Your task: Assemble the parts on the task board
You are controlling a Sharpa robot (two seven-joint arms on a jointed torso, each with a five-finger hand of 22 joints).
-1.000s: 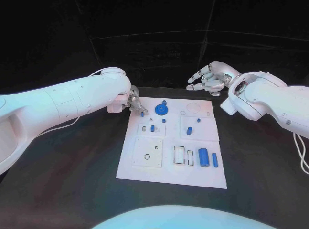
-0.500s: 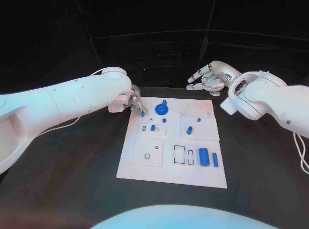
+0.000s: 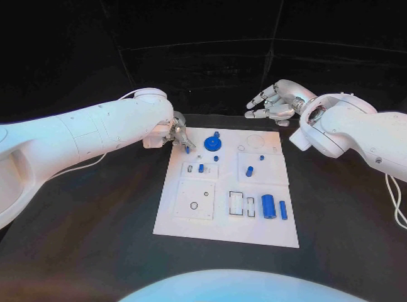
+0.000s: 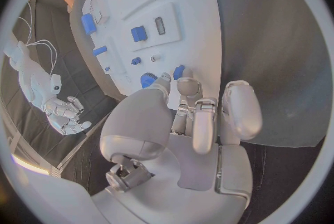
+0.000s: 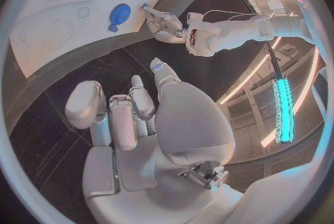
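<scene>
Left hand [image 3: 178, 134] sits at the far left corner of the white task board [image 3: 199, 229], its fingers [image 4: 186, 88] reaching down to the board's edge. In the left wrist view the fingertips lie against a small blue peg [image 4: 178, 72] on the board, but I cannot tell whether they have hold of it or merely touch it. Just beside the hand on the board stands a blue gear [image 3: 211, 146] with a small blue knob [image 3: 217, 134] behind it. Farther along the board lie a small blue block [image 3: 200, 168] in a recess, a short blue peg [image 3: 250, 171], a blue cylinder [image 3: 268, 204] and a thin blue bar [image 3: 283, 210] next to it. Right hand [image 3: 272, 102] hangs above the black bench [image 3: 94, 233] beyond the board's far right corner, fingers loosely curled and apart, holding nothing and well clear of the board.
</scene>
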